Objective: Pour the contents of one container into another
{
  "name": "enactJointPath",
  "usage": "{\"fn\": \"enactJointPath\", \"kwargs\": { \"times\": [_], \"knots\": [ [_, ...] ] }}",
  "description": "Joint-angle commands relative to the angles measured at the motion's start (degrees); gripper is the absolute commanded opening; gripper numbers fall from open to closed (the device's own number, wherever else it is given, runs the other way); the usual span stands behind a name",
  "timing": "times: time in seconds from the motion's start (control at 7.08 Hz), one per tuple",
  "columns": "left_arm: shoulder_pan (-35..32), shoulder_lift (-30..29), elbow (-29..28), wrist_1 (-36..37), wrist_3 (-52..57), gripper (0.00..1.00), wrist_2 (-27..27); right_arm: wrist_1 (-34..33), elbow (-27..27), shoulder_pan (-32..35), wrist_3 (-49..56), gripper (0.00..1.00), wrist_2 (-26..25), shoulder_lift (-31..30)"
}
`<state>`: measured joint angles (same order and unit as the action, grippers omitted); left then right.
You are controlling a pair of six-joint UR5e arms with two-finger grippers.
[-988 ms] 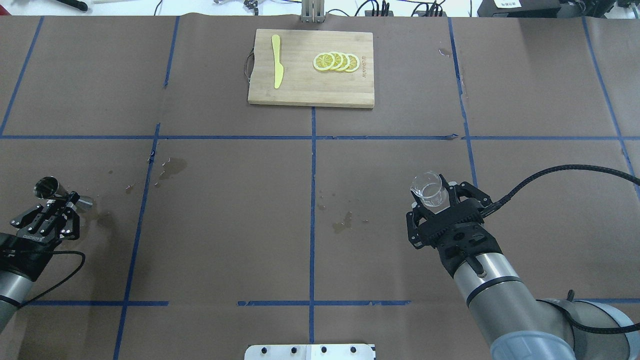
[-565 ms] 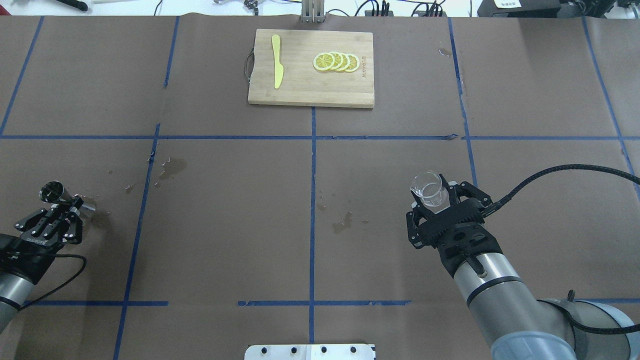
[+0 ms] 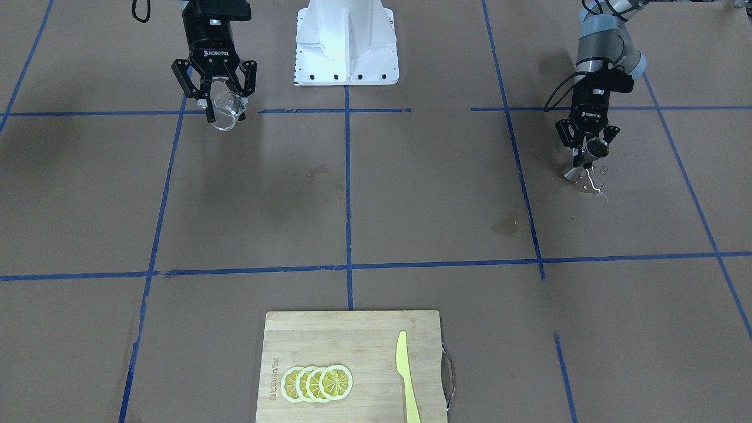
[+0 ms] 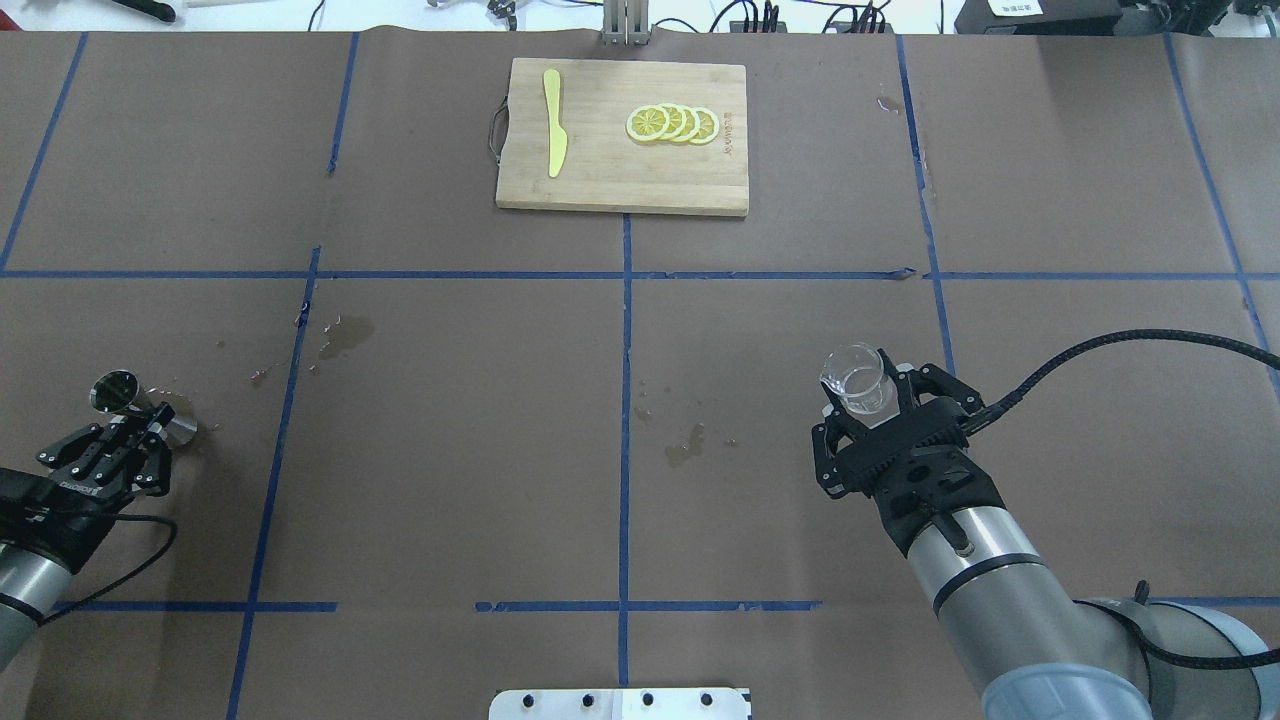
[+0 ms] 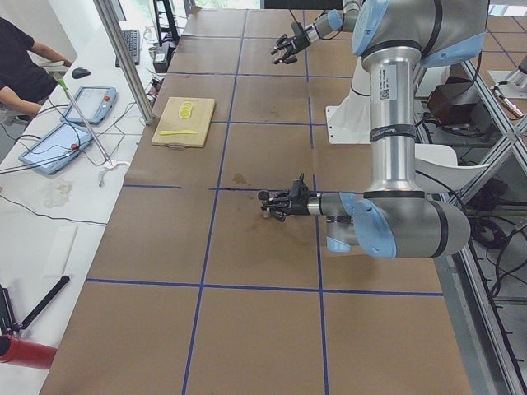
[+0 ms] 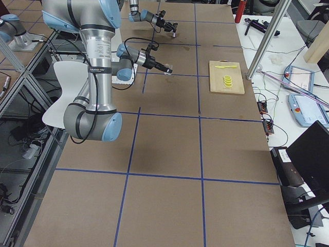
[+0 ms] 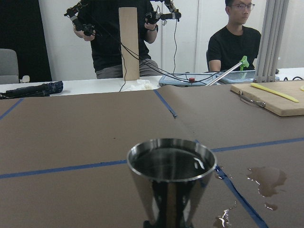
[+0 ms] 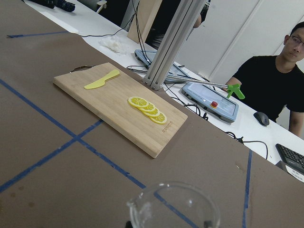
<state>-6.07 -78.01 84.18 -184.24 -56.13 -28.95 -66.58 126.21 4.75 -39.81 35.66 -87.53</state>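
The steel jigger [image 4: 140, 405] is at the table's left side, gripped at its waist by my left gripper [image 4: 148, 418], which is shut on it. It leans in the front-facing view, where the jigger [image 3: 587, 157] has its foot at the paper. Dark liquid fills its upper cup in the left wrist view of the jigger [image 7: 171, 175]. The clear glass beaker [image 4: 858, 380] is held above the table at the right, my right gripper [image 4: 868, 398] shut on it. Only the beaker [image 8: 173, 205] rim and spout show in the right wrist view.
A wooden cutting board [image 4: 600, 170] at the far middle carries lemon slices [image 4: 672, 123] and a yellow knife [image 4: 553, 122]. Spilled drops [image 3: 590, 185] lie beside the jigger, and wet stains [image 4: 685, 445] mark the brown paper near the middle.
My left gripper has drawn back toward the robot with the jigger, which has shifted slightly right and lower. The right arm and the beaker have not moved.
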Motion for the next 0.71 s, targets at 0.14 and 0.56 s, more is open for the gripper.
{"fn": "enactJointPath", "kwargs": {
  "times": [0.14,0.56],
  "knots": [
    [0.6,0.0,0.0,-0.1,-1.2,0.00,-0.1,0.0,-0.1,0.0,0.0,0.00,-0.1,0.0],
    [0.8,0.0,0.0,0.0,-1.5,0.00,-0.1,0.0,0.0,0.0,0.0,0.00,0.0,0.2]
  ]
}}
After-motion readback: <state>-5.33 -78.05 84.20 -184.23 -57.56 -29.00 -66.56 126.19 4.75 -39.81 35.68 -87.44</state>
